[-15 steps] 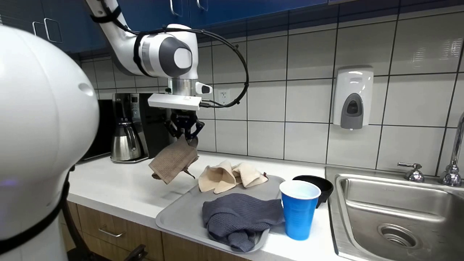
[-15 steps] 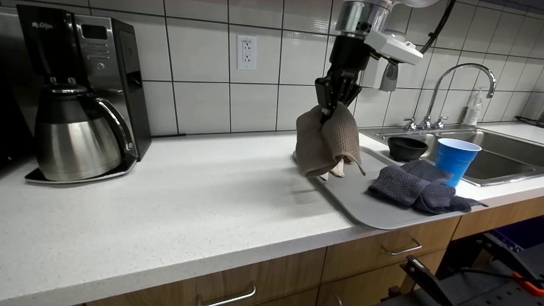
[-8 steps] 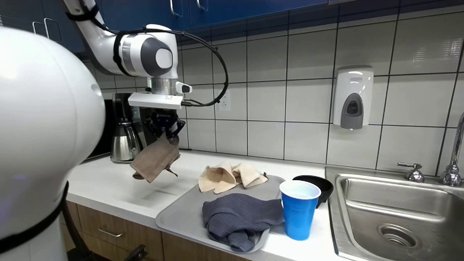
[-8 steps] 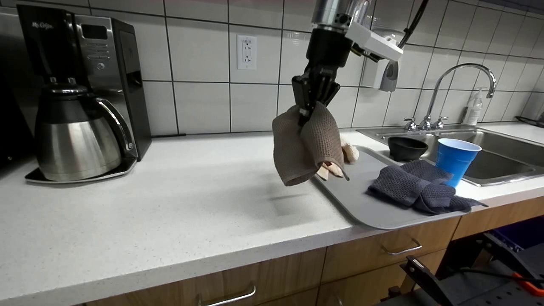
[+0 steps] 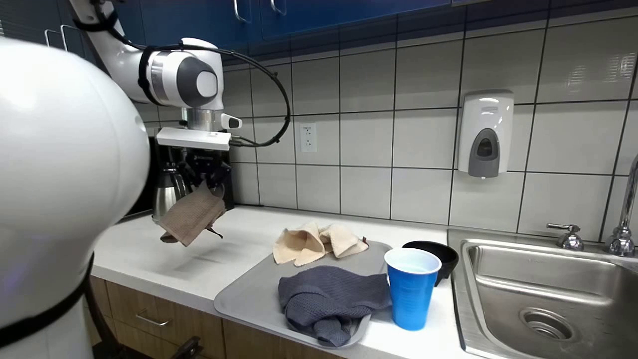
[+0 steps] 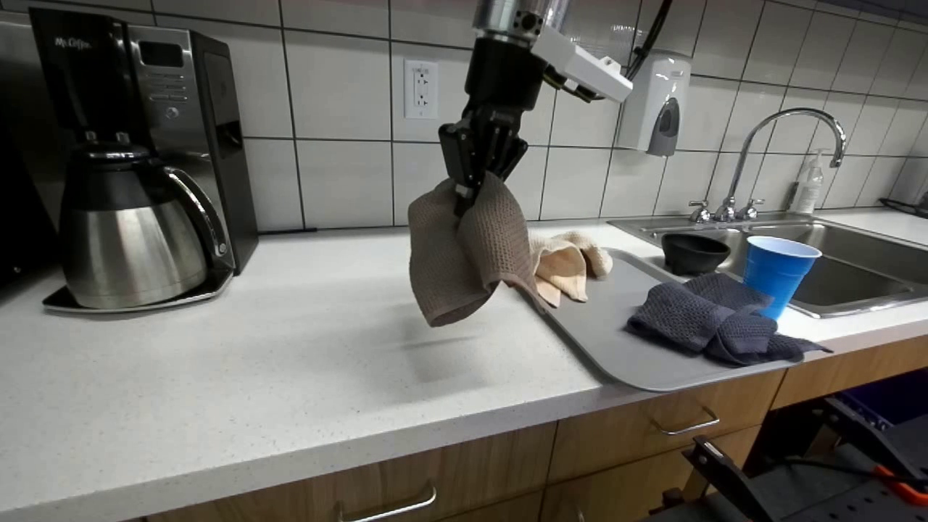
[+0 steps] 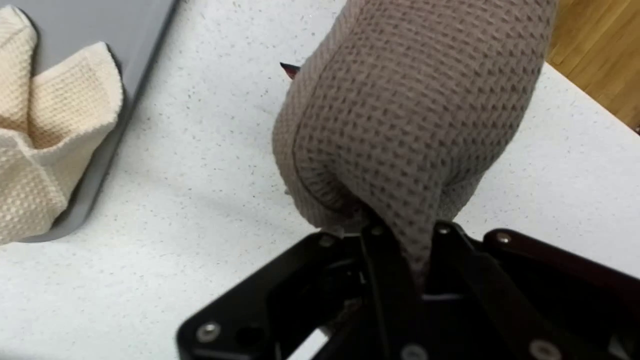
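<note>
Grey tray (image 5: 249, 296), with a cream cloth (image 5: 306, 243) on its far side and a crumpled dark-blue cloth (image 5: 331, 294) on its near side. To its right stands a blue cup (image 5: 412, 294), a black bowl (image 5: 449, 260) beyond; their insides are partly hidden. Left of the tray, the gripper (image 7: 411, 237), nearly closed, clamps a brown cloth (image 6: 496, 239) that hangs below it, above the white counter (image 6: 290, 362).

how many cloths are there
3. The brown cloth hangs from the gripper; the cream cloth is bunched at one end of the tray; the dark blue-grey cloth lies crumpled on it, partly past its edge. Folds could hide another.
</note>
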Robot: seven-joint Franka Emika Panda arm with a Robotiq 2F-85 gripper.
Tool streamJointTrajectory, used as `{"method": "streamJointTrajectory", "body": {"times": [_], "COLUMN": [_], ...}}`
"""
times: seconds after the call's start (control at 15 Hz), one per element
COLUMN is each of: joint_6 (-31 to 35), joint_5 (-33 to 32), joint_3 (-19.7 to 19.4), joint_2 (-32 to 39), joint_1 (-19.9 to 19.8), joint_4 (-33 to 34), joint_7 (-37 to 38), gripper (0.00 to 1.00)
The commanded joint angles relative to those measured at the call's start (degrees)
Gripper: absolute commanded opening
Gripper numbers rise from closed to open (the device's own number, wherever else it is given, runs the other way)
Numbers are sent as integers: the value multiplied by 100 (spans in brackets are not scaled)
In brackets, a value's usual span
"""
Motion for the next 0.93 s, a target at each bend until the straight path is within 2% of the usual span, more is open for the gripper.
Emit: {"method": "streamJointTrajectory", "body": {"times": [0.0, 0.47, 0.87], "joint_6": [-80, -68, -10], "joint_5": [91, -91, -356], "joint_3": [201, 534, 657], "joint_2": [458, 1305, 1968], "joint_1": [13, -1, 29], "joint_4": [476, 1090, 1537], "joint_7": [115, 277, 533], "gripper": [3, 3, 3]}}
